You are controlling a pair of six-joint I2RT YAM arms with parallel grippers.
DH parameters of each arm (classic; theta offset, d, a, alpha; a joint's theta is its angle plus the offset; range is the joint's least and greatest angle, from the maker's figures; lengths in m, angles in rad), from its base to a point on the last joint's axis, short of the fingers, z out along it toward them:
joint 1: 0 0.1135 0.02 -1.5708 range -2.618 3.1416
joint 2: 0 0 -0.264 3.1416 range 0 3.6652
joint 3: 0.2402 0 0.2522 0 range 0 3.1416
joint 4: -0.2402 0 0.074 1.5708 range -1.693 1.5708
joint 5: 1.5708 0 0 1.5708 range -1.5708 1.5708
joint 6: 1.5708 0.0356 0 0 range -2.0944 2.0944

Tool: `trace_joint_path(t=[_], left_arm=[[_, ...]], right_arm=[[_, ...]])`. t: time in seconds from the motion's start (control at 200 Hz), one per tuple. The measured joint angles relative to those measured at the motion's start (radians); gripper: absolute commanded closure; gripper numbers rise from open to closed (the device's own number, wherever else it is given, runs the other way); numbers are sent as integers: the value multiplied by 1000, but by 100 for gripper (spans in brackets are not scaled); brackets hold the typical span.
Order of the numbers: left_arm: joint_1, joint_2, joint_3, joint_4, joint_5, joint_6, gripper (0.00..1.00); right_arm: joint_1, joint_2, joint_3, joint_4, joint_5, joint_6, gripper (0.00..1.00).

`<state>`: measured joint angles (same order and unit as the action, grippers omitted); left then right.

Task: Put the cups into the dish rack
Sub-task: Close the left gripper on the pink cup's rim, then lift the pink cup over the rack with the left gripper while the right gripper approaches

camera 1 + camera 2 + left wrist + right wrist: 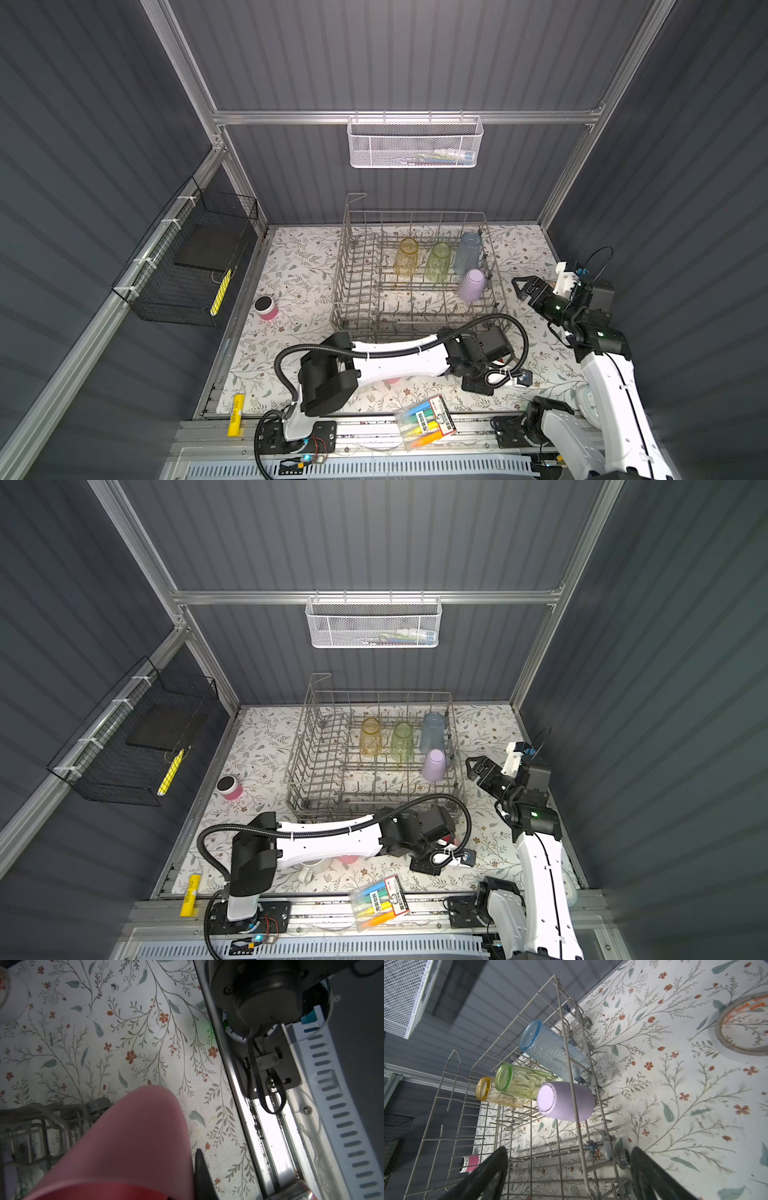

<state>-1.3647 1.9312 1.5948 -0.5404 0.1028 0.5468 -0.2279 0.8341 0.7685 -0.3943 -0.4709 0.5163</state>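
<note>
Left end effector point(128, 1167) clenches a pink tumbler point(135, 1126) beside the dish rack point(357, 266); right end effector point(569, 1167) gapes empty

Enclosure of dark grey ribbed wall panels point(395, 54), aluminium frame rails point(291, 117) at corners and back, floral-print table covering point(299, 266), white mesh basket point(374, 149) hung on back rail, black wire basket point(174, 299) on left-side rail

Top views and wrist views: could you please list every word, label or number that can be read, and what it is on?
None is legible.
Marker pack label: print too blurred.
Yellow stick: dark print too small.
Round clear lid: orange marks, blurred.
Yellow strip in black basket: marks too small.
</note>
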Motion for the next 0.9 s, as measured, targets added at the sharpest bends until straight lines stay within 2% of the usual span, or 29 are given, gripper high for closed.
trace_joint_path(t=[0.125, 0.255, 0.565, 0.761, 0.901], left_arm=[[15, -87, -48, 43, 24, -13, 100], [52, -184, -119, 111, 102, -43, 100], [261, -420, -365, 365, 379, -184, 100], [408, -491, -486, 601, 581, -351, 100], [508, -493, -565, 813, 711, -525, 100]], right_arm=[[0, -8, 0, 23, -51, 1, 9], [0, -8, 0, 56, -121, 9, 9], [0, -4, -17, 212, -344, 92, 6], [12, 5, -85, 409, -496, 209, 3], [78, 11, -92, 481, -552, 233, 2]])
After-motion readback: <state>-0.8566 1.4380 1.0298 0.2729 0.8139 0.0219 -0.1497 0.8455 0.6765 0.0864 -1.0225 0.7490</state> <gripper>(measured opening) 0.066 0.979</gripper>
